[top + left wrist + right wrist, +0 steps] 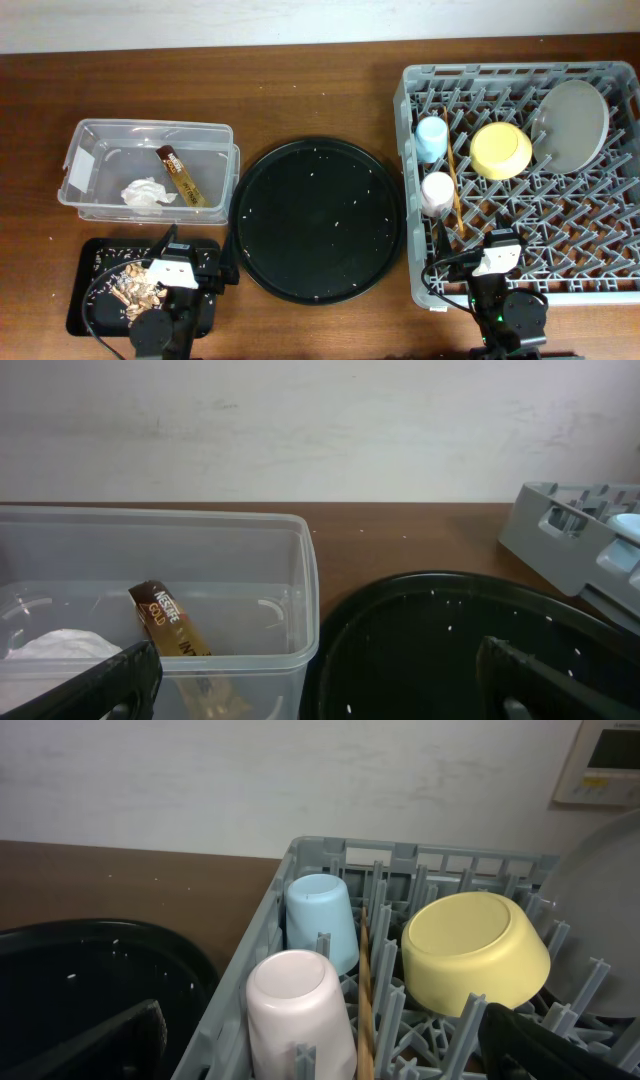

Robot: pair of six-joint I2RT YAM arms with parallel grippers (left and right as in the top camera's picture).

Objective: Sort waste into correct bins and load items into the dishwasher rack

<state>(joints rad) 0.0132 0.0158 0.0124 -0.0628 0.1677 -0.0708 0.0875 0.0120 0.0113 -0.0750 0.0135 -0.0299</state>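
The grey dishwasher rack (600, 270) at the right holds the blue cup (432, 137), pink cup (437, 192), chopsticks (455, 190), yellow bowl (500, 150) and pale plate (570, 125). The clear tub (90, 135) at the left holds the white napkin (147, 194) and the brown-gold wrapper (182, 176). Beige food scraps (135, 290) lie in the flat black tray (85, 300). My left gripper (320, 685) is open and empty, high over the tray's right end. My right gripper (315, 1045) is open and empty at the rack's front edge, its fingers clear of the pink cup (298, 1010).
A large round black tray (318, 220) speckled with rice-like crumbs sits in the middle, between the tub and the rack. Brown tabletop lies behind it. A white wall stands beyond the table.
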